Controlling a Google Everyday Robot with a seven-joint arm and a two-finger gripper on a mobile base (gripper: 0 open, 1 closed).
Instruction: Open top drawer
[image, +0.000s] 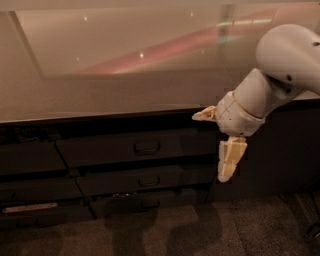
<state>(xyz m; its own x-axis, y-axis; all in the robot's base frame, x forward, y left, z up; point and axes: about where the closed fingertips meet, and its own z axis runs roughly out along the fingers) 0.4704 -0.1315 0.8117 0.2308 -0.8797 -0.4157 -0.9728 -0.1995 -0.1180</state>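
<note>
- The top drawer (100, 149) sits just under the front edge of the bench (125, 92), its dark front wide and shallow.
- Its front looks level with the fronts around it, and none of its inside shows.
- A small dark handle (146, 147) sits at the middle of the front.
- The pincer (210, 148) is at the drawer's right end, well to the right of the handle and holding nothing.
- Its fingers are spread wide: one (204, 115) points left along the bench edge, the other (230, 160) points down.
- I cannot tell whether either finger touches the drawer.
- The pale arm (285, 65) comes in from the upper right, above the bench.
- A second drawer (120, 182) lies directly below.
- The floor (175, 230) in front is dark and speckled.
</note>
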